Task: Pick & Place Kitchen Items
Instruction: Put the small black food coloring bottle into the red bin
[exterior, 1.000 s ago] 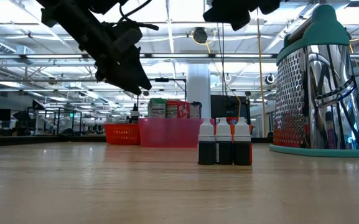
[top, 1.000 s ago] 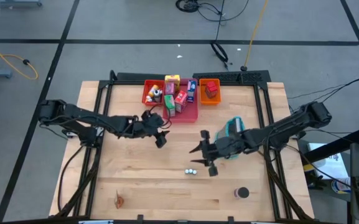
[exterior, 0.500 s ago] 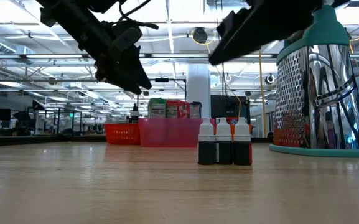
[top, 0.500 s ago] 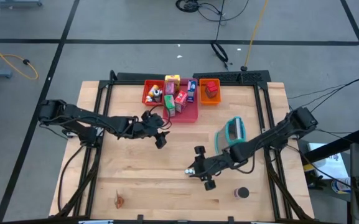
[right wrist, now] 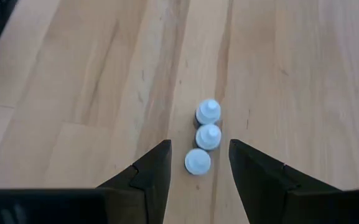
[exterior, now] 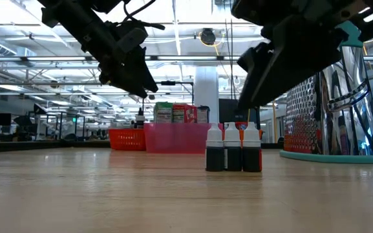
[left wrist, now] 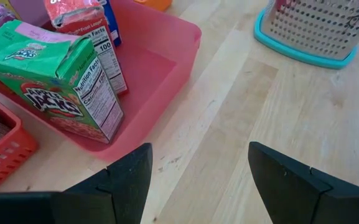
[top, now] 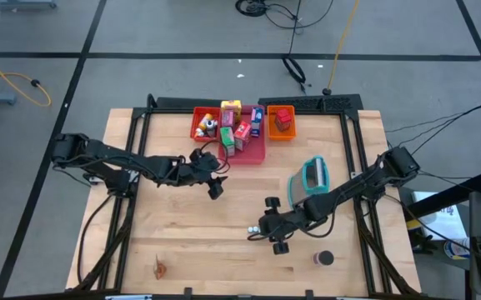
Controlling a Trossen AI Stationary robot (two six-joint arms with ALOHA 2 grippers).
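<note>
We see the right hand (top: 263, 228) low over the middle of the table (top: 182, 242), its fingers (right wrist: 151, 171) spread apart and holding nothing. Just past the fingertips stand three tiny bottles (right wrist: 206, 135) with white caps, touching one another in a short row; in the high view they sit at about 9 o'clock from the right hand, just beside it. In the low view the same bottles (exterior: 233, 148) stand upright on the wood, dark-bodied, with the right arm hanging above and behind them.

The left hand (top: 216, 179) hovers at about 7 o'clock from the pink tray (top: 253, 154), near its corner. Its fingers (left wrist: 114, 186) are spread too, with bare table between them and nothing gripped. Inside that tray stand a green food box (left wrist: 61, 78) and a red food box (left wrist: 86, 25), upright and side by side.

At 12 o'clock on the table, the red tray (top: 197, 123) sits to the left of the pink one and the orange tray (top: 281, 133) to its right, a red block (top: 283, 117) in the orange one. The teal-and-white grater (top: 310, 177) rests at about 1 o'clock from the right hand. A dark round can (top: 324, 259) lies at roughly 4 o'clock from that hand, well apart from the bottles.
</note>
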